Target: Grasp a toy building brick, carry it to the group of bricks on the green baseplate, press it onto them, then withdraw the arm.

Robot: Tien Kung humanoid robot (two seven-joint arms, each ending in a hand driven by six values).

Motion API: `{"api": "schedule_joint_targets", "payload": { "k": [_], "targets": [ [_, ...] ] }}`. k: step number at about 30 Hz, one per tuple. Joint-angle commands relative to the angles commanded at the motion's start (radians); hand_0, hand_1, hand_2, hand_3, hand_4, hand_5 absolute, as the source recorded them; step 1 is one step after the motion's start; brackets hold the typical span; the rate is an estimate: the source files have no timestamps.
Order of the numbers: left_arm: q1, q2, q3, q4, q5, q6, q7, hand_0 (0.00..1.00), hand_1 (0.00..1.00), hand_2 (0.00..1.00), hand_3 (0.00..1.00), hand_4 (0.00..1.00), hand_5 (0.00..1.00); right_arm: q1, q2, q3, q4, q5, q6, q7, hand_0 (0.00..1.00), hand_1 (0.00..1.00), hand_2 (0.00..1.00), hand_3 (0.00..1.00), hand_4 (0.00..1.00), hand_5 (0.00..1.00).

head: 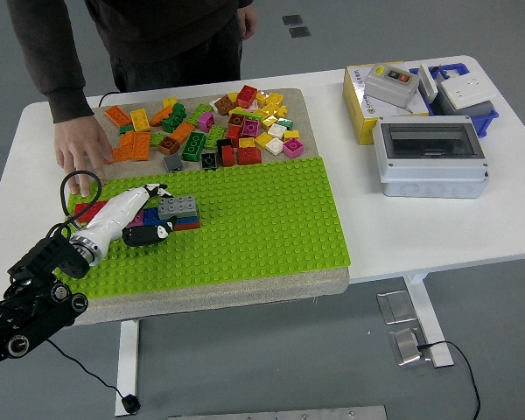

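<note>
grey brick [178, 206] sat on top of the brick group [149, 216] (red, blue, pink pieces visible) at the left end of the green baseplate [254, 219]. left hand [144, 214] lay over the group, fingers [157, 232] curled down beside the grey brick; whether they pinched it or only rested against it could not be told. judged: hand low and flat because the brick was being seated, pressing stage, arm not yet withdrawn.

a person's hand [80, 150] lay flat on the mat at the baseplate's far left corner, probably steadying it; it was near the robot's wrist and could crowd the retreat path. loose bricks [210, 127] were heaped beyond the baseplate, well apart from the group. grey enclosure [430, 157] and yellow box [360, 103] stood at the desk's [420, 236] right side, out of the way. right arm out of view.
</note>
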Motion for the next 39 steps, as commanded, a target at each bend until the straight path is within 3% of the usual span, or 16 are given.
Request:
{"api": "schedule_joint_targets", "payload": {
  "k": [39],
  "targets": [
    [-0.003, 0.01, -0.012, -0.004, -0.007, -0.006, 0.001, 0.998, 0.968, 0.947, 0.755, 0.616, 0.331, -0.003, 0.0, 0.012, -0.001, -0.017, 0.002, -0.009, 0.649, 0.621, 0.599, 0.599, 0.636, 0.998]
  ]
}}
